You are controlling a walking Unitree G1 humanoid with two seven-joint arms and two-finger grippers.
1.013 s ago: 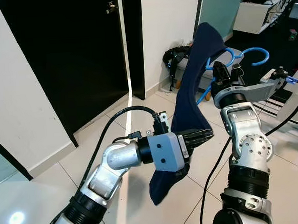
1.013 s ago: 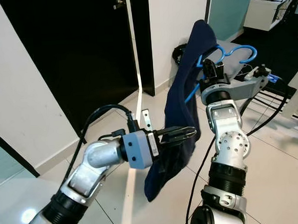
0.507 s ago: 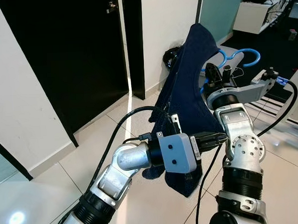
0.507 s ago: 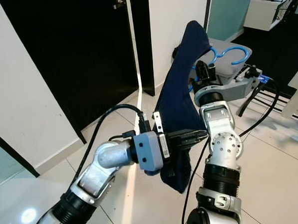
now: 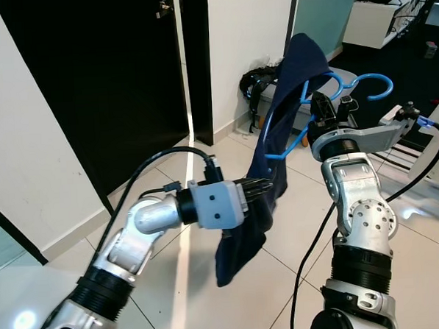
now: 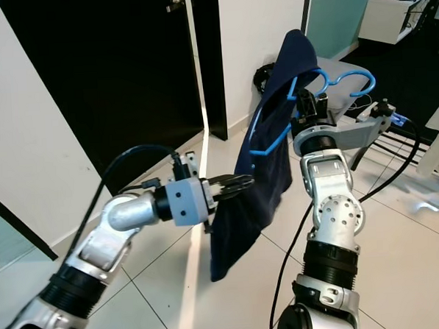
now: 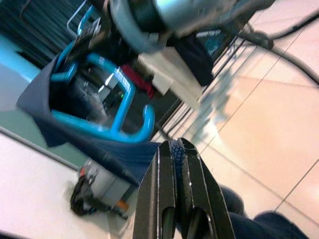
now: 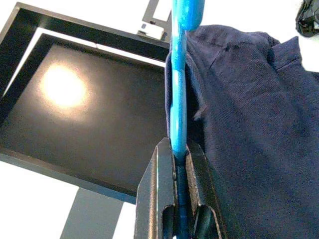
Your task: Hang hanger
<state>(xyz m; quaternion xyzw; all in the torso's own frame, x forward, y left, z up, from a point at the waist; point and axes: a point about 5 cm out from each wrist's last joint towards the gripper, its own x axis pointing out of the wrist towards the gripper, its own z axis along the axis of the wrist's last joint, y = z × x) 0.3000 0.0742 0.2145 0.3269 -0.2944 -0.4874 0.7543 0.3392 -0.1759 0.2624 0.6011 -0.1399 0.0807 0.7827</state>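
From the head views, the right gripper (image 5: 321, 107) holds the blue hanger (image 5: 326, 92) up high, out from the black door (image 5: 105, 82), with the navy garment (image 5: 268, 169) draped off it, while the left gripper (image 5: 266, 186) pinches the cloth lower down. The left wrist view shows its fingers (image 7: 172, 199) closed on a fold of fabric below the hanger; the right wrist view shows its fingers (image 8: 162, 199) clamped on the blue bar. I'd say the garment is being seated on the hanger; next comes finding a rail for the hook.
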